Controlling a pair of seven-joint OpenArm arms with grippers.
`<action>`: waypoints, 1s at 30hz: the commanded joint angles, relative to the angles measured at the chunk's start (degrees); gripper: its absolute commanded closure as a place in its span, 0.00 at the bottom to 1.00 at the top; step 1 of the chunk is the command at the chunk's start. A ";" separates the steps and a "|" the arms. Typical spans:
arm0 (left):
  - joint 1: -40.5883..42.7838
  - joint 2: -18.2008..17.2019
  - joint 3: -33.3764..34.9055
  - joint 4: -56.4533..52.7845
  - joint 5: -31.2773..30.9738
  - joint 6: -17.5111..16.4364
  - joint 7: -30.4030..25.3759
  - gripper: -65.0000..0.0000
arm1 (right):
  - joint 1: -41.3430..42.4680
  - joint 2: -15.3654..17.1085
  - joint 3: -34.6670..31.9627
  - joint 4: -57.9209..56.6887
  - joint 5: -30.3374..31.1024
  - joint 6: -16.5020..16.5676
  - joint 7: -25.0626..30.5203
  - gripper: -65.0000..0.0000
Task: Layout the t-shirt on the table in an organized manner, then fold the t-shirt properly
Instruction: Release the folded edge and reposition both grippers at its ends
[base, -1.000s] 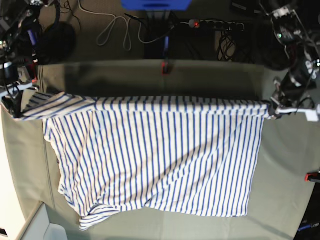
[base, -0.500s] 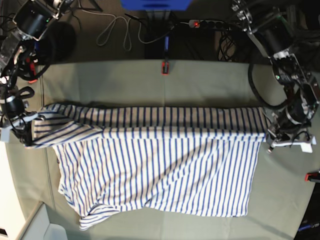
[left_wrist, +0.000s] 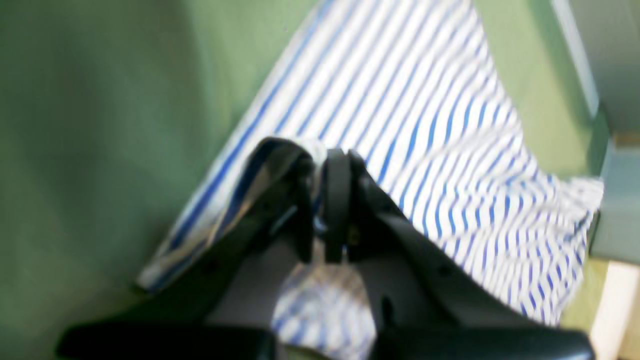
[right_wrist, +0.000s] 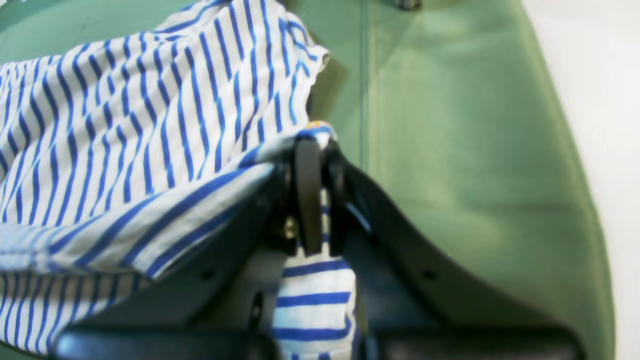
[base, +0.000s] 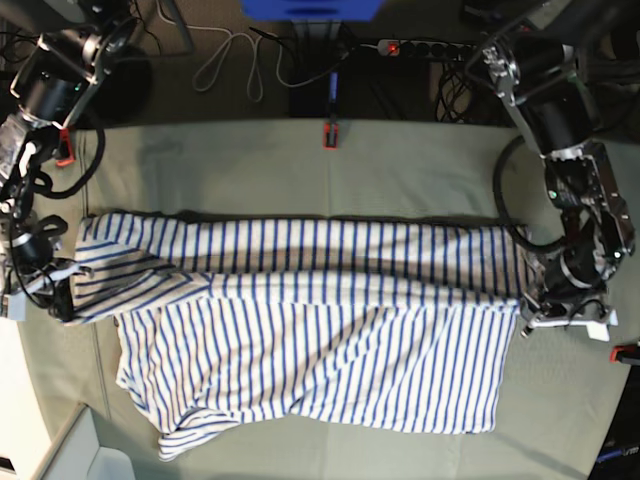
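My table (base: 400, 160) fills the frame, draped in pale grey-green cloth; the t-shirt (base: 320, 350) lies across its middle, top band folded over.

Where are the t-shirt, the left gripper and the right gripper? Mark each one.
t-shirt (base: 320, 340): base view, middle of the flat striped body.
left gripper (left_wrist: 327, 165): left wrist view, between fingertips pinching striped fabric.
right gripper (right_wrist: 315, 150): right wrist view, between fingertips clamping the shirt's edge.

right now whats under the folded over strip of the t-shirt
More of the t-shirt itself: the strip lies doubled over its body, on the table. Each hand, left and right, pinches one end. The covered layer is hidden.
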 joint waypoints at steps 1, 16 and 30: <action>-1.15 -0.95 0.07 0.89 -0.50 -0.21 -1.59 0.99 | 1.14 0.94 -0.45 0.91 1.02 0.36 1.74 1.00; -1.24 -1.83 0.07 0.27 -1.12 -0.21 -2.12 0.34 | 0.79 0.23 -4.93 5.40 -7.07 0.36 1.57 0.47; 7.91 -1.57 0.07 -1.40 -0.68 -0.29 -2.82 0.38 | -9.23 -5.83 5.35 17.18 -6.98 0.36 1.65 0.45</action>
